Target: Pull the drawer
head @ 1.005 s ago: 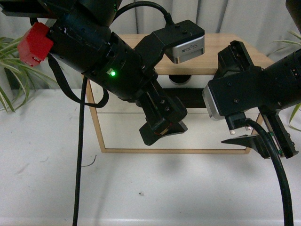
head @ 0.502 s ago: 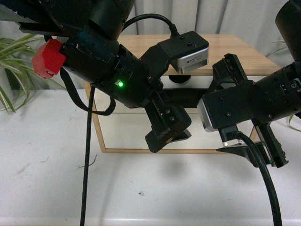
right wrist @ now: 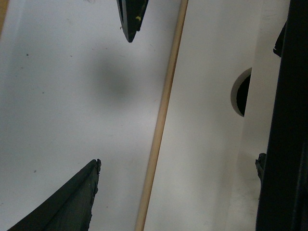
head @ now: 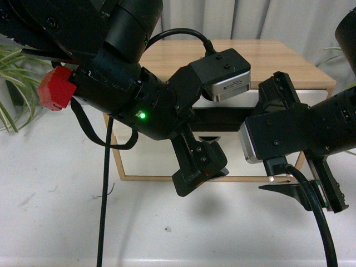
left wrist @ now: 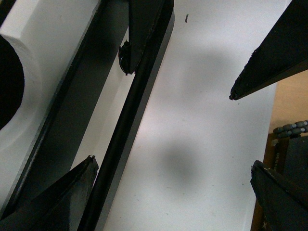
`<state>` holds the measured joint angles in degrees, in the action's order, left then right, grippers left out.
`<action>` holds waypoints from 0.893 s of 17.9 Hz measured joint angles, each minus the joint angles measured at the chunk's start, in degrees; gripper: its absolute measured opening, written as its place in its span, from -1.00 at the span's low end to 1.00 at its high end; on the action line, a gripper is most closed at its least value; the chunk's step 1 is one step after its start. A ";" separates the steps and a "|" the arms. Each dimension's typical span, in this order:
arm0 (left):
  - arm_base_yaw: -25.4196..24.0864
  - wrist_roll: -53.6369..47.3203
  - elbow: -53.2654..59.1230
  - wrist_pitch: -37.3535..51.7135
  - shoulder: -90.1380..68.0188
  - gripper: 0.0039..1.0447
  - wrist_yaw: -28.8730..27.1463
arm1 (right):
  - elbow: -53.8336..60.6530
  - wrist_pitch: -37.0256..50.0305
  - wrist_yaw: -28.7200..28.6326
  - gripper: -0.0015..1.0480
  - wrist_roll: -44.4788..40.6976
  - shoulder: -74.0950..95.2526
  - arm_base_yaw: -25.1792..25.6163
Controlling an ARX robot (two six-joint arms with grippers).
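Left gripper (left wrist: 109, 115): spread at the bar handle (left wrist: 122, 130), pinching nothing.
Risk: I slip off mid-pull; drawer (left wrist: 43, 38) unmoved.
Right gripper (right wrist: 114, 101): spread, empty.

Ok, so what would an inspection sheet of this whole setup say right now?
Surface: white table, one small speck.
Job's things: drawer, white front with a black bar handle.
Clutter: nothing seen.
Fingers: left fingers open, tips at the bar handle, contact unclear; right fingers open and empty, at the bar handle.
Cables: black cable hangs on the left side; second cable trails on the right.
Surroundings: wooden cabinet, leafy plant at the left, pale curtain behind.
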<state>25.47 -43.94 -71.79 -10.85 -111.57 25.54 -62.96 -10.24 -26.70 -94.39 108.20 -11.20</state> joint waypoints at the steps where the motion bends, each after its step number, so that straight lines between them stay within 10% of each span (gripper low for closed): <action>1: 0.26 0.00 0.98 0.24 0.68 0.88 0.22 | 0.87 -0.20 -0.15 0.88 0.09 -0.72 0.02; 16: 4.48 3.15 18.43 6.62 13.20 0.88 1.42 | 17.64 -2.51 3.30 0.88 1.88 -16.83 -2.43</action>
<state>29.95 -40.80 -53.36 -4.23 -98.37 26.96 -45.32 -12.75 -23.40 -92.51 91.37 -13.63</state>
